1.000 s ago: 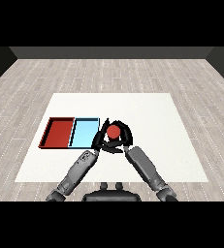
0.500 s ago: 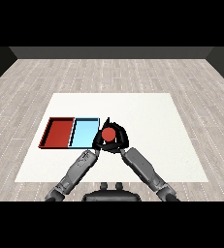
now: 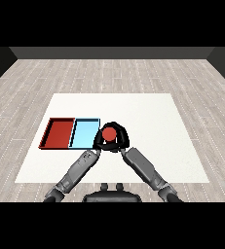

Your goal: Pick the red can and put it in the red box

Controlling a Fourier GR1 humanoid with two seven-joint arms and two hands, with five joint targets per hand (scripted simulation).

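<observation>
Beside the light blue tray [image 3: 84, 134], right hand [image 3: 120, 140] holds red can [image 3: 108, 133].

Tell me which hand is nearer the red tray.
Left. The left hand sits by the blue tray, which adjoins the red tray; the right hand, curled round the can, is farther right.

We are looking down across a white table [image 3: 133, 104] whose far edge is lying parallel to a dark grey wall [image 3: 112, 52] running along the back of the room. A floor of pale grey wood planks [image 3: 201, 92] is spreading out around every edge of the table, and even light is falling over it.
</observation>
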